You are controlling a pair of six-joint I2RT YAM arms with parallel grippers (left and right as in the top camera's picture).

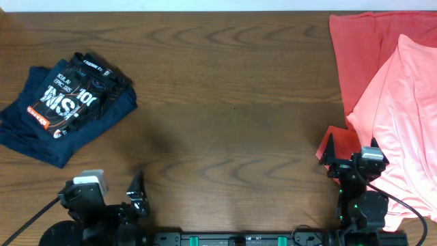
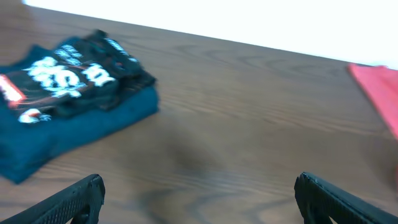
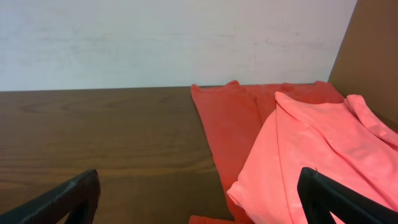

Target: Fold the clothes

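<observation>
A folded black jersey (image 1: 76,92) with white and orange logos lies on a folded navy garment (image 1: 41,140) at the far left; both show in the left wrist view, the jersey (image 2: 68,78) on the navy garment (image 2: 81,127). A red shirt (image 1: 355,58) and a coral-pink shirt (image 1: 403,116) lie spread at the right, also in the right wrist view as the red shirt (image 3: 227,124) and pink shirt (image 3: 298,155). My left gripper (image 2: 198,199) is open and empty near the front left edge. My right gripper (image 3: 199,199) is open and empty at the pink shirt's near edge.
The brown wooden table (image 1: 225,102) spans the view, with a white wall (image 3: 174,37) beyond its far edge. The arm bases (image 1: 239,239) stand along the front edge.
</observation>
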